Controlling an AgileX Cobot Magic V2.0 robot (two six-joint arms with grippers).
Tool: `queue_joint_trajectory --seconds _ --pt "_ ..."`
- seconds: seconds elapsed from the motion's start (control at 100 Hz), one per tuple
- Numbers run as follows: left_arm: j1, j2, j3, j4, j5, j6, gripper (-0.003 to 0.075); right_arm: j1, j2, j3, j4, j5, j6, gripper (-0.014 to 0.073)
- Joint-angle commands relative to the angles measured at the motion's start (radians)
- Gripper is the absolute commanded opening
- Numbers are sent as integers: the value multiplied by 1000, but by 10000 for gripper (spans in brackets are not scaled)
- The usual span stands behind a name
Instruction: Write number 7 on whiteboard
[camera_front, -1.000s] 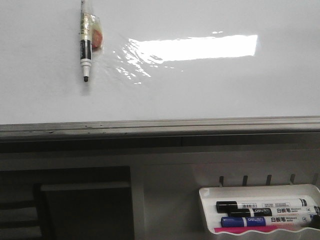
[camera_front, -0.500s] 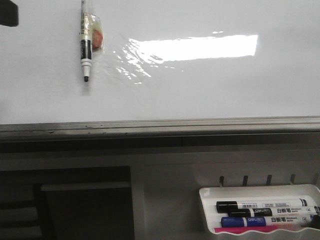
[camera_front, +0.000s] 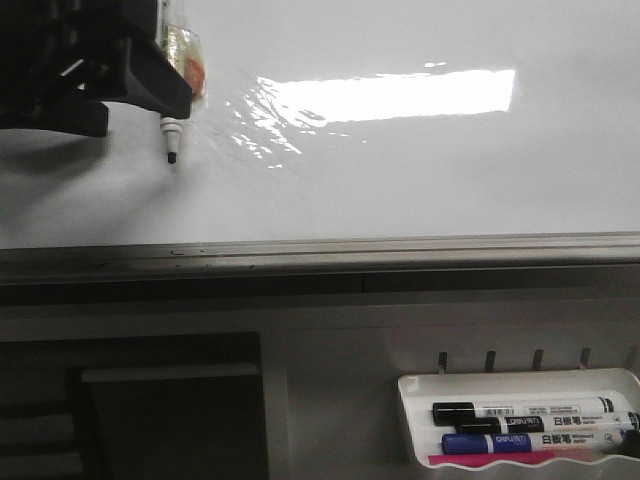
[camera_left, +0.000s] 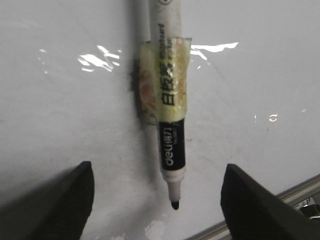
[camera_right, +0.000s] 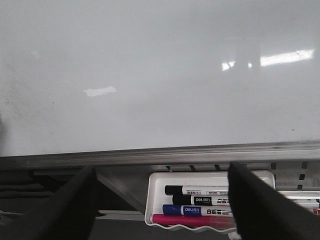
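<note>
The whiteboard (camera_front: 420, 170) fills the upper half of the front view, and no number 7 or other stroke shows on it. A black-and-white marker (camera_front: 171, 135) is stuck to it with yellowish tape (camera_front: 190, 65), tip pointing down toward the rail. My left gripper (camera_front: 115, 100) covers the marker's black-labelled part. In the left wrist view the gripper (camera_left: 157, 172) is open, its jaws on either side of the marker (camera_left: 172, 145) without touching it. My right gripper (camera_right: 162, 172) is open and empty over the board's lower edge.
A grey metal rail (camera_front: 320, 252) runs along the board's lower edge. A small white tray (camera_front: 420, 385) hangs below it at the right, holding black, blue and pink markers (camera_front: 530, 440). It also shows in the right wrist view (camera_right: 155, 200). Dark furniture sits at the lower left.
My left gripper has come in from the upper left and now covers the black-labelled part of the taped marker. The marker and the tray have not moved.
</note>
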Motion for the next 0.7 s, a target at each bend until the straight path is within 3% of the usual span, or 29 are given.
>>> queue_joint_trajectory --seconds 0.0,0.23,0.32,0.44,0.56,0.69 --pt "-12 19 -55 5 -55 2 479 0 6 -37 16 -73 -14 477" --pt "-12 87 -101 20 -103 2 474 0 6 -37 16 -82 -16 478" --pt "-12 104 -116 42 -105 2 433 0 6 -37 16 -83 -16 477" --pt "-12 106 -117 51 -85 2 258 0 6 -37 16 -84 -16 478" --pt "-12 105 -117 98 -47 2 -25 0 6 -37 16 -84 -16 477" --pt "-12 95 -118 143 1 3 -20 0 6 -37 16 -82 -16 477"
